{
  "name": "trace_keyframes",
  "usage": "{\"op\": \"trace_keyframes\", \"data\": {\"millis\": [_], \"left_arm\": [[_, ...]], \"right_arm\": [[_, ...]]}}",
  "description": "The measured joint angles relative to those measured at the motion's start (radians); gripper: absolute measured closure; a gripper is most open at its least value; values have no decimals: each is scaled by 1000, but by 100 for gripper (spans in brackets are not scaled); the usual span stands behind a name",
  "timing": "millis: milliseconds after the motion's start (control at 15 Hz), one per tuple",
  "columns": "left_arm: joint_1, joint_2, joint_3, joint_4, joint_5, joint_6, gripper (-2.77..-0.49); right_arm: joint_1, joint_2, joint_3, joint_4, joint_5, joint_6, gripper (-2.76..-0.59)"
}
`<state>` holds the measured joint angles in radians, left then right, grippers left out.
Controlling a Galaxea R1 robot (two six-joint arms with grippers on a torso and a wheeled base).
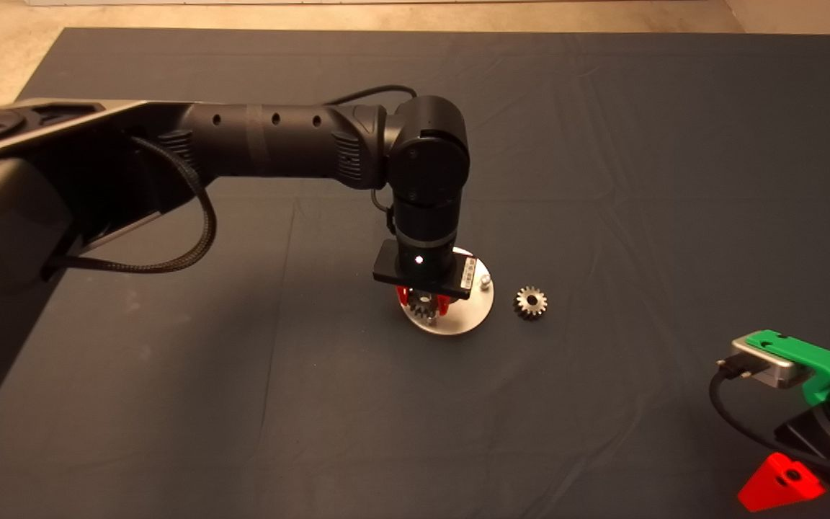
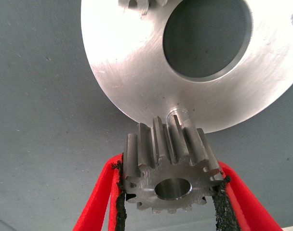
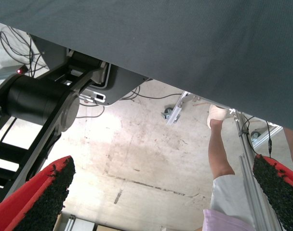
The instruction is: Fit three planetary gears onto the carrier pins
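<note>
Left gripper [image 1: 423,303] is down over the near-left part of the carrier disc [image 1: 458,324], fingers clamped on one planetary gear [image 2: 170,171] by its toothed flanks, pads [image 2: 120,199] tight against both sides. From the left wrist view the gear hangs just above a carrier pin [image 2: 177,115] near the disc rim; bore looks close to the pin but not clearly centred on it, and it isn't seated. A toothed edge at the far side of the disc [image 2: 137,5] may be a gear already on its pin; too cropped to be sure. Another pin [image 1: 485,280] stands bare on the disc's right side.

Just right of the disc a loose gear [image 1: 529,302] lies flat on the mat [image 1: 602,144], untouched.

Right gripper [image 1: 782,483] is parked at the lower right edge, fingers wide apart, holding nothing; its wrist camera shows floor and a person's leg [image 3: 221,159].

Step in hand, I'd say: fitting this gear. Next move needs the bore squared over the pin, straight descent, then release; any tilt could jam it.
</note>
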<state>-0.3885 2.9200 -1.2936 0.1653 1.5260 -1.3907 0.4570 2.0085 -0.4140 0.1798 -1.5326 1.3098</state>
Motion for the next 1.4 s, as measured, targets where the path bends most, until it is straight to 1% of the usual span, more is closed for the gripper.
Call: {"op": "trace_keyframes", "data": {"millis": [133,733,800,867,1067,1200,1400], "left_arm": [[17,1,0,0,0,-4,-95],[17,1,0,0,-1,-8,-95],[18,1,0,0,-13,-8,-95],[18,3,0,0,-19,-8,-95],[20,7,0,0,-29,-8,-95],[20,6,0,2,-45,-8,-94],[20,7,-1,3,-49,-8,-94]], "right_arm": [[0,0,0,0,0,0,-275],[0,0,0,0,0,0,-275],[0,0,0,0,0,0,-275],[0,0,0,0,0,0,-275],[0,0,0,0,-1,0,-275],[0,0,0,0,0,0,-275],[0,0,0,0,-1,0,-275]]}}
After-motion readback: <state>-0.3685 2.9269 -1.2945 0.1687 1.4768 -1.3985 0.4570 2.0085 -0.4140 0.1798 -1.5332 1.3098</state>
